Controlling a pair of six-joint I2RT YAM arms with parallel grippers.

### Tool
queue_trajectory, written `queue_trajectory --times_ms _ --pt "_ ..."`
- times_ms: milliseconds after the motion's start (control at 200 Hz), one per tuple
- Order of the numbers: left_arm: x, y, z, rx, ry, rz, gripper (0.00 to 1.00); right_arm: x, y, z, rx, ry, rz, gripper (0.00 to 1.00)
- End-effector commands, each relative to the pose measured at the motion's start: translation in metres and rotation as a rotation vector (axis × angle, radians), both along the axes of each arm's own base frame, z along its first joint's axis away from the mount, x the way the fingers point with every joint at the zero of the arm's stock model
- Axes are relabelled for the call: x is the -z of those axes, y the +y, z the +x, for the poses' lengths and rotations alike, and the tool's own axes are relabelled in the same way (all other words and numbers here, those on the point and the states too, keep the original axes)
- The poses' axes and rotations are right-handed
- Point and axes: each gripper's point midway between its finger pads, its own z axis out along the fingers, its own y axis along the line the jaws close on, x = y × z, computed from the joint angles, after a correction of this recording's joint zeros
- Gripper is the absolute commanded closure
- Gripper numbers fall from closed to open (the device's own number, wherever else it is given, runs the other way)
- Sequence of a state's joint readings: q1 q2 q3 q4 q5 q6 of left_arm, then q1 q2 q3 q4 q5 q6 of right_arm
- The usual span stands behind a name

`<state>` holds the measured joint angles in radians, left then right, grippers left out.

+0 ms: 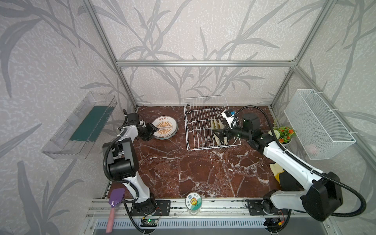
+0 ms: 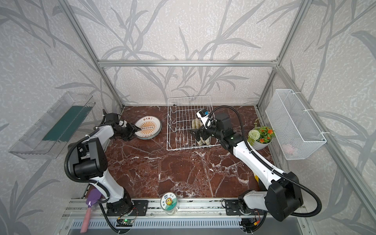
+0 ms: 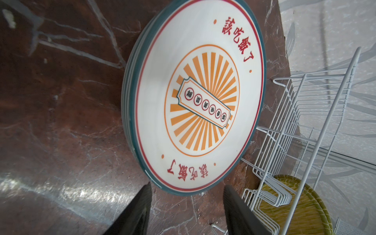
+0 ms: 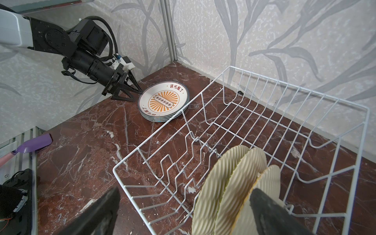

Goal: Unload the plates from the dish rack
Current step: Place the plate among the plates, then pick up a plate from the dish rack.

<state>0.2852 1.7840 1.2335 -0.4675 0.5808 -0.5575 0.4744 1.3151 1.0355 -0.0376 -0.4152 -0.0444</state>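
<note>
From my remote station: on the red-brown marble-patterned table (image 1: pixel 193 173), the white wire dish rack with upright prongs (image 1: pixel 203 114) sits against the middle of the far edge. Three yellow-tan woven round plates (image 4: pixel 240 179) stand on edge between its prongs, at the rack's right, near end. The rest of its slots are bare. The right gripper (image 1: pixel 218 134) reaches into that end with its jaws spread to their widest. In the right wrist view one black finger (image 4: pixel 97 213) hangs outside the rack's wire wall. The other finger sits against the hindmost woven plate, so the plates lie in the gap, not clamped. Near the table's far left corner, just beside the rack, four white round ceramic plates with an orange sunburst and red Chinese characters (image 1: pixel 165 127) lie stacked flat, face up. The left gripper (image 4: pixel 136 95) points at the stack's rim with its jaws partly parted and released. In the left wrist view the top plate's teal edge lies just past the fingertips (image 3: pixel 146 195), with nothing held between them. At the table's right edge stands a white pot of orange flowers (image 1: pixel 282 132). A white mesh basket (image 1: pixel 317 122) hangs on the right wall. A purple spatula with a pink handle (image 1: pixel 116 200) rests on the front rail by the left arm's base.
</note>
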Motion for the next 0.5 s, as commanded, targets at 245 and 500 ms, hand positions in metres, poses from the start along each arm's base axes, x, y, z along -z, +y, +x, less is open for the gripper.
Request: queue_trajectory --times_ms 245,500 --pt "-0.139 -0.042 0.003 0.138 -0.33 0.129 0.28 -0.021 -0.012 0.004 0.083 -0.064 0.001 0.01" --pt "-0.183 -0.131 0.001 0.322 -0.465 0.077 0.23 -0.029 -0.055 0.008 0.313 -0.01 -0.026 0.01"
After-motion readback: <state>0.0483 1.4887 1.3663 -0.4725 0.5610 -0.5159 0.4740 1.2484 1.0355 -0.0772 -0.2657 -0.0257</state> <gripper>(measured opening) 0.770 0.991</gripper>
